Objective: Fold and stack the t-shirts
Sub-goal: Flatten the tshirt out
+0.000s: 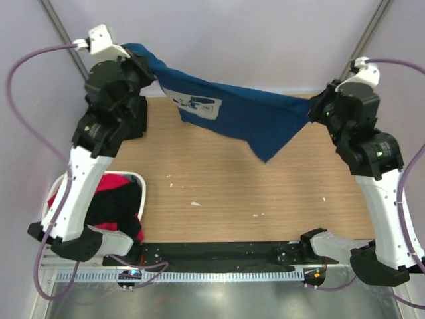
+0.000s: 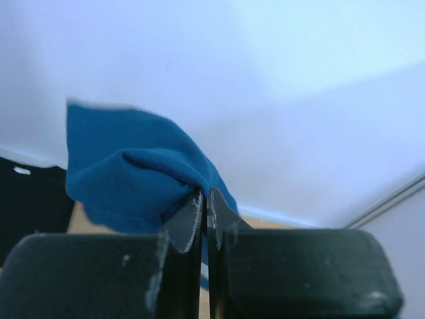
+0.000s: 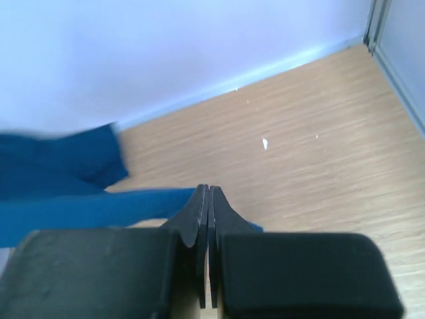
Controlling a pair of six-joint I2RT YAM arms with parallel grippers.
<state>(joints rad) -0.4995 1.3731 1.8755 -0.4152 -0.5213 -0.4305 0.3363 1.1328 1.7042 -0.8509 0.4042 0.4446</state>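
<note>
Navy t-shirt (image 1: 265, 119), pale print (image 1: 198, 104) overhead only

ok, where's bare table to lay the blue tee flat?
Bare tabletop runs from the white bin on the left to the right arm, black strip to the hanging blue t-shirt; only tiny flecks. Crowded: near-left corner, bin full of red and black shirts.

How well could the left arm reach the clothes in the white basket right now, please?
Probably not yet: the left gripper is shut on the blue shirt, stretched aloft with the right gripper, far from the basket.
</note>
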